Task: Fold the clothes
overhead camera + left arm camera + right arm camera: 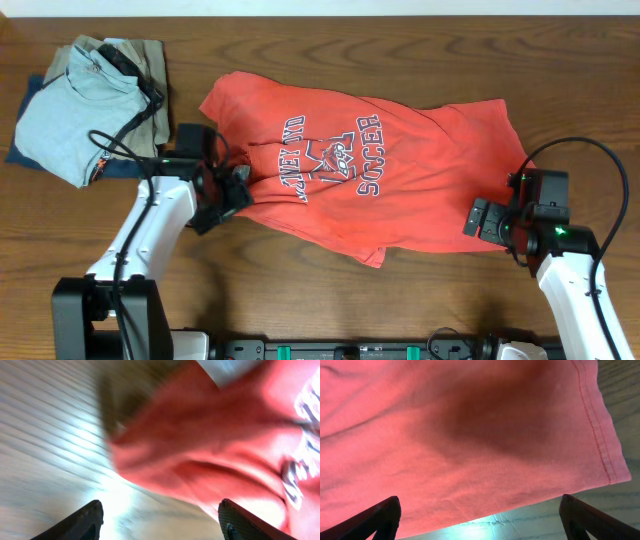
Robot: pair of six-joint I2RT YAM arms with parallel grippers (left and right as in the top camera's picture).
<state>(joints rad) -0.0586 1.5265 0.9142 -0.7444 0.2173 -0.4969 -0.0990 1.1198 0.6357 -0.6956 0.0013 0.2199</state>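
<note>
The coral-red T-shirt lies crumpled and roughly spread on the wooden table, its white soccer lettering facing up. My left gripper is at the shirt's left edge, open. In the blurred left wrist view its dark fingertips stand wide apart over bare wood, and a fold of the shirt lies just ahead. My right gripper is at the shirt's right lower edge, also open. In the right wrist view the shirt's stitched hem lies just ahead of the spread fingertips, with nothing between them.
A light blue shirt lies folded on a tan garment at the back left of the table. Black cables loop from the left arm over that pile and beside the right arm.
</note>
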